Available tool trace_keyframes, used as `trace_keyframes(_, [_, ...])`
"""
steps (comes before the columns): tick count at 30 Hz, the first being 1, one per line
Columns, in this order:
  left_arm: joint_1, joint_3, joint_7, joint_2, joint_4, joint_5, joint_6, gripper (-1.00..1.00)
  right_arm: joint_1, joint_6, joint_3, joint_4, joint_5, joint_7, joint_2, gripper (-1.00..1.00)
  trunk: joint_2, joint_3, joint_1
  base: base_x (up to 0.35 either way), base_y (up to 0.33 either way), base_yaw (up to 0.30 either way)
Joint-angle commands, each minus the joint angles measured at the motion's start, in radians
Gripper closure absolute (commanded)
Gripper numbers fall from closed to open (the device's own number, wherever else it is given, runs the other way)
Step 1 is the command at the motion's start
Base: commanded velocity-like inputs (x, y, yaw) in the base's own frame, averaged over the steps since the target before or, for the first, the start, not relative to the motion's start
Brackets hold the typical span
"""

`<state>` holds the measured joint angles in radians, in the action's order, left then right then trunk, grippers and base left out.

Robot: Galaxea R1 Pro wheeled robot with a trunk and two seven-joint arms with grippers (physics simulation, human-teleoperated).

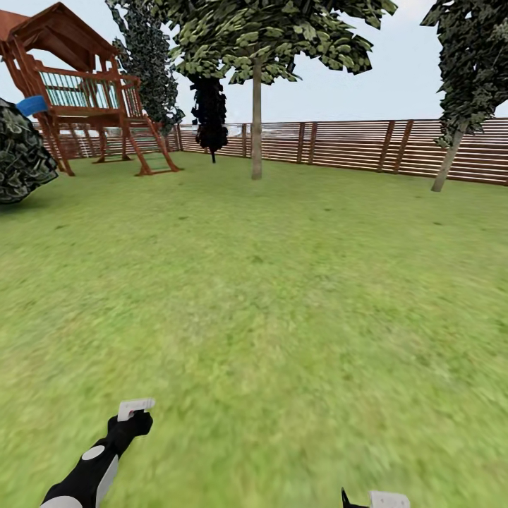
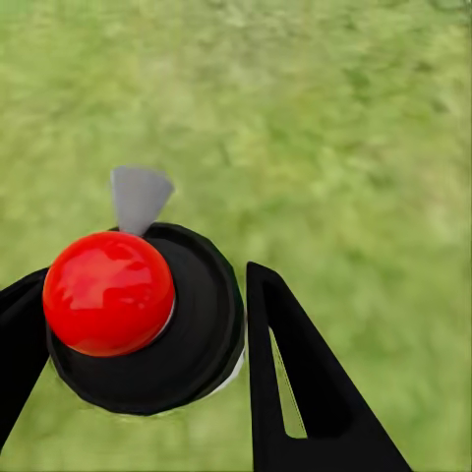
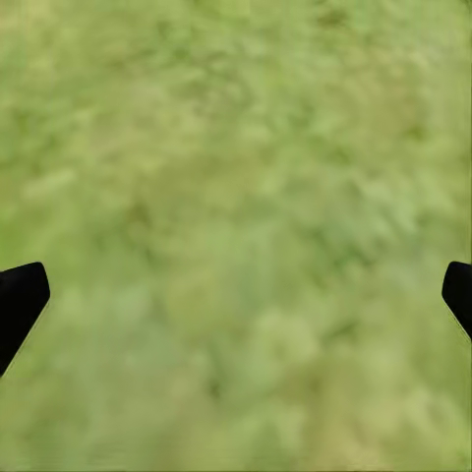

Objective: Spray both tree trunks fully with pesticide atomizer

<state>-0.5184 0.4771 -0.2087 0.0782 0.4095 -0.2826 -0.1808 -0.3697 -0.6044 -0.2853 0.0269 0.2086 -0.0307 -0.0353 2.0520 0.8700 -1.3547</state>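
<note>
- The left gripper [image 2: 147, 275] had its jaws clenched on the pesticide atomizer [image 2: 147, 324], one black finger pressed to each side of the round dark body.
- In the left wrist view the bottle was seen end-on: a black disc topped by a glossy red dome, with a pale grey cone-shaped nozzle poking out on its far side. It was off the floor [image 1: 282, 296], with blurred grass behind it.
- In the head view the left gripper [image 1: 134, 420] sat low at the near left, and the bottle itself was too small there to make out.
- The right gripper [image 3: 241, 285] was released, jaws spread wide over bare grass and holding nothing. It sat at the near right edge of the head view [image 1: 374, 499].
- Both tree trunks were well apart from the robot: one at the far centre [image 1: 257, 120], one leaning at the far right [image 1: 447, 161], in front of the slatted fence [image 1: 339, 144].
- Handling, as a judgement: the bottle looked small, rigid and light, with smooth rounded sides that could twist or slip in a two-finger pinch. Gripping across the widest part of the body looked soundest, leaving the nozzle free to aim at the bark.
</note>
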Motion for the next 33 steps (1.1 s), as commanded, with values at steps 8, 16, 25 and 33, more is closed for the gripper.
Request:
trace_keyframes(8, [0.0,0.0,0.0,0.0,0.0,0.0,0.0,1.0,0.0,0.0,0.0,0.0,0.0,0.0,0.0,-1.0,0.0,0.0,0.0,0.338,0.0,0.0])
trace_keyframes(16, [0.0,0.0,0.0,0.0,0.0,0.0,0.0,1.0,0.0,0.0,0.0,-0.001,0.0,0.0,0.0,-1.0,0.0,0.0,0.0,0.338,0.0,0.0])
trace_keyframes(25, [0.0,0.0,0.0,0.0,0.0,0.0,0.0,1.0,0.0,0.0,0.0,0.0,0.0,0.0,0.0,-1.0,0.0,0.0,0.0,0.338,0.0,0.0])
trace_keyframes(33, [0.0,0.0,0.0,0.002,0.002,0.0,0.0,1.0,0.0,0.0,0.0,-0.001,0.0,0.0,0.0,-1.0,0.0,0.0,0.0,0.338,0.0,0.0])
